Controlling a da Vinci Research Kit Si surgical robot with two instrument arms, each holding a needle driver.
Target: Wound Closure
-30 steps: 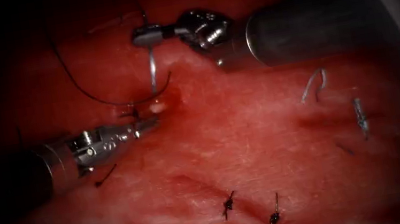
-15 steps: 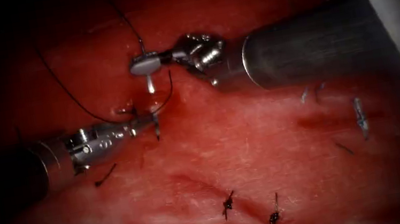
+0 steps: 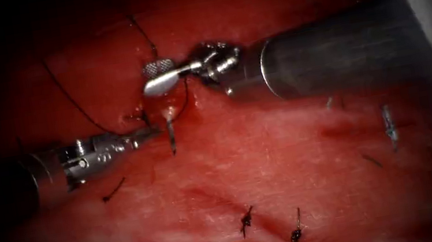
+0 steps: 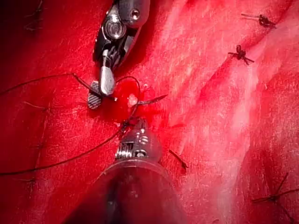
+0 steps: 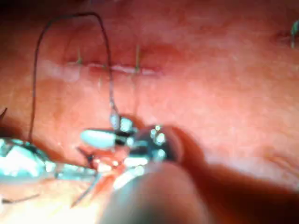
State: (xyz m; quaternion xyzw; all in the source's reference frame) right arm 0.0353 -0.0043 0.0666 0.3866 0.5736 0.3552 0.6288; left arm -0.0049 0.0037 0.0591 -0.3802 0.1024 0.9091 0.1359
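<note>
No writing can be read. The curved needle (image 3: 172, 137) is stuck in the tissue (image 3: 291, 149), with its dark tip seen poking out just beside the left tool (image 3: 153, 130). The left tool's jaws are closed at the tissue by the needle. The right tool (image 3: 157, 77) is held open above, holding nothing. Black thread (image 3: 72, 101) is looped nearby.

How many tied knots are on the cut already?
2 clearly: one knot on the cut low in the endoscope view and a second knot just right of it. Further ones may lie hidden in the dark edges.
</note>
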